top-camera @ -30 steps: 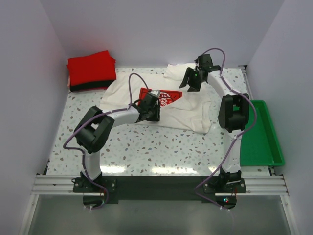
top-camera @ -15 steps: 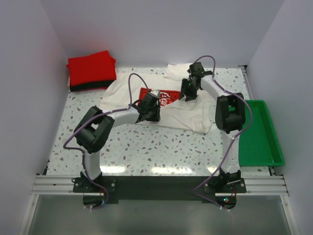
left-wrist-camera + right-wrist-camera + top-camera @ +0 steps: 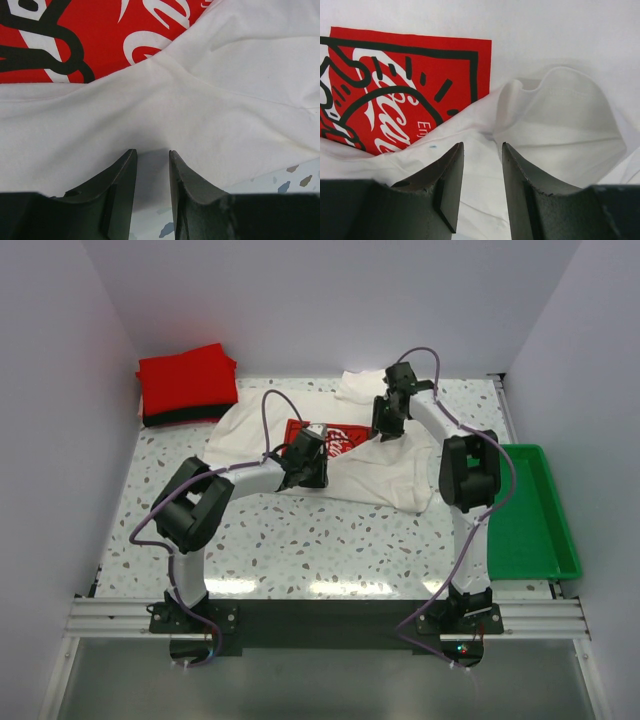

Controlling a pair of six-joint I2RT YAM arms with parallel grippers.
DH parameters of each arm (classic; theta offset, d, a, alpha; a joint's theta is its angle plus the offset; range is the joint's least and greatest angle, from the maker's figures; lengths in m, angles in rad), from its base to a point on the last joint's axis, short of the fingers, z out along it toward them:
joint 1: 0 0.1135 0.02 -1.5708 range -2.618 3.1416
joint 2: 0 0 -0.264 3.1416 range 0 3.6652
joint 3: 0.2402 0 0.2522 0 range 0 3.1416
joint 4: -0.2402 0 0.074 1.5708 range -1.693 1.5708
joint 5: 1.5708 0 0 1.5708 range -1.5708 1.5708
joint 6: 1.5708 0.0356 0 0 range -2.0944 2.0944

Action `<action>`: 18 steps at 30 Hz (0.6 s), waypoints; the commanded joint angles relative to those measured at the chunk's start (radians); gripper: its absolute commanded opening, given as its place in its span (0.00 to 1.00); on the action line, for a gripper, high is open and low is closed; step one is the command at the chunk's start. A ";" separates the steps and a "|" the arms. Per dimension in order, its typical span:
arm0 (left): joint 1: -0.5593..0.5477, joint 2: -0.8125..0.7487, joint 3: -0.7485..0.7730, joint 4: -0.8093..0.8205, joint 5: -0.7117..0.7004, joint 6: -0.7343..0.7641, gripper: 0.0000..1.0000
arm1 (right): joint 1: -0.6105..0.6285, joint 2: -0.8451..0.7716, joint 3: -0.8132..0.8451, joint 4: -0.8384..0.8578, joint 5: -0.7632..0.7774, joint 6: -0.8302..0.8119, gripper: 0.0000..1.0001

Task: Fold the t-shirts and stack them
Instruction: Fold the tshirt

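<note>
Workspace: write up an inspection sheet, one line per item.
Surface: speckled table, no spills seen.
Job's things: white t-shirt spread out and rumpled, red print up; red t-shirt folded on a black t-shirt, far left corner.
Clutter: green tray at the right edge.
Grippers: left jaws stand parted over the white t-shirt's near edge; right jaws straddle a fold beside the print, grip unclear.
Cables: purple cables loop above the cloth, no snag seen.
Surroundings: plain walls on three sides.

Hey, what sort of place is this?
Probably a robotics lab test cell: plain white walls box in a speckled table, a left arm and right arm are bolted to a metal rail, and a white t-shirt lies on the tabletop.
</note>
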 commanded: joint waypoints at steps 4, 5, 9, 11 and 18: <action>-0.002 -0.016 -0.014 0.030 0.004 -0.007 0.37 | 0.002 0.045 0.077 -0.039 0.031 -0.018 0.39; -0.002 -0.018 -0.014 0.031 0.003 -0.009 0.36 | 0.000 0.048 0.078 -0.036 0.028 -0.020 0.39; -0.002 -0.016 -0.014 0.032 0.003 -0.009 0.36 | 0.000 0.074 0.098 -0.045 0.019 -0.017 0.38; -0.004 -0.018 -0.014 0.032 0.003 -0.009 0.36 | 0.002 0.089 0.113 -0.050 0.019 -0.017 0.36; -0.002 -0.016 -0.020 0.033 0.001 -0.009 0.36 | 0.003 0.065 0.095 -0.013 -0.001 -0.004 0.18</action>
